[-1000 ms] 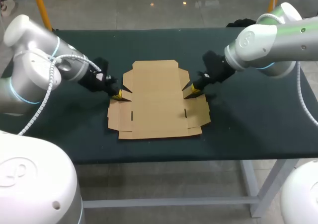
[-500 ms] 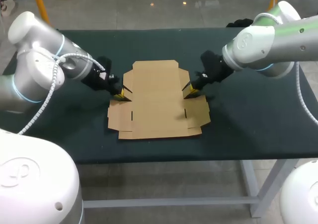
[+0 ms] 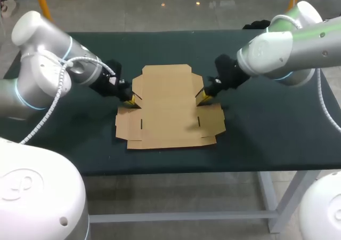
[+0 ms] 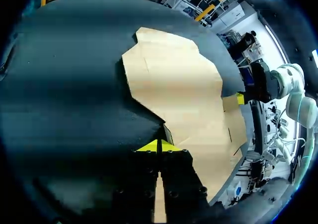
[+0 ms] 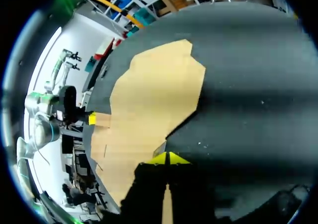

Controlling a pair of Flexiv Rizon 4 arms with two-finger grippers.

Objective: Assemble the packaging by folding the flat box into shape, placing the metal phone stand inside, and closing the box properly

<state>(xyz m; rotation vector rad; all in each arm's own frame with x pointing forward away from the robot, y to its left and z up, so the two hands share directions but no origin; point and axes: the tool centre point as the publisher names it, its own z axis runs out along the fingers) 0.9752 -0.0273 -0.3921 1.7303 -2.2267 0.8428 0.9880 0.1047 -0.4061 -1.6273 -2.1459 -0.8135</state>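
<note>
While the flat box point(image 3: 168, 104) lies spread out near the middle of the dark table point(image 3: 277, 128), you have one gripper at each of its sides. Your left gripper point(image 3: 129, 101) sits at the box's left edge, in the notch between the far panel and the wider near part. Your right gripper point(image 3: 201, 97) sits at the matching notch on the right edge. Each arm comes in low from its own side, and the two grippers face each other across the card.

Along the left wrist view, the yellow fingertips point(image 4: 149, 147) are drawn together to a single point with only a thin seam between them. A strip of tan card shows in the slit further back between the fingers. The left side flap point(image 4: 167, 132) stands up right at the tips, raised off the table, while the rest of the box lies flat ahead of the gripper.

Your right wrist view shows the same: tips pressed together, tan card in the slit behind them, and the right side flap point(image 5: 160, 147) lifted at the tips. Each gripper is closed on its flap.

From above, both held flaps read as darker, tilted triangles beside the flat centre panel. The near part of the box, with its two short slits, rests flat and set back from the table's near edge.
</note>
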